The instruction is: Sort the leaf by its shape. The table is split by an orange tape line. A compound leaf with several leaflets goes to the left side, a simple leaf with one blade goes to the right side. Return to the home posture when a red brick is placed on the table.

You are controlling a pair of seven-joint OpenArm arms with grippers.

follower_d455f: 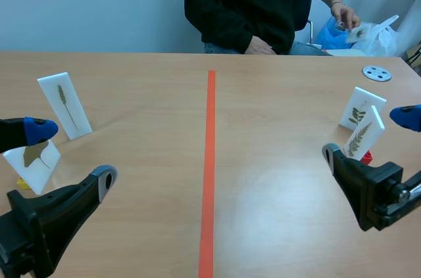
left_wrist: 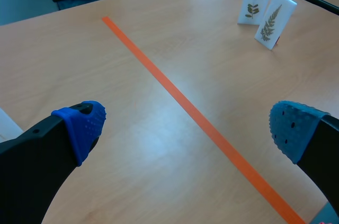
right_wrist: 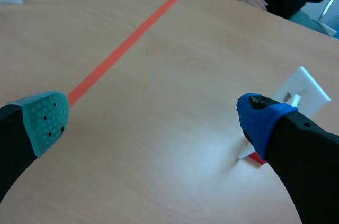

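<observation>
Both arms low over the table, jaws spread, nothing held: left gripper (left_wrist: 189, 126), right gripper (right_wrist: 153, 119). The fern card (follower_d455f: 360, 139) and the sprig card (follower_d455f: 358, 112), both compound leaves, stand right of the tape line (follower_d455f: 209, 160), just beside the right gripper. The cards are probably light, stiff, smooth and easily tipped, and their props are mostly hidden. Pinch across the flat faces at mid-height.
</observation>
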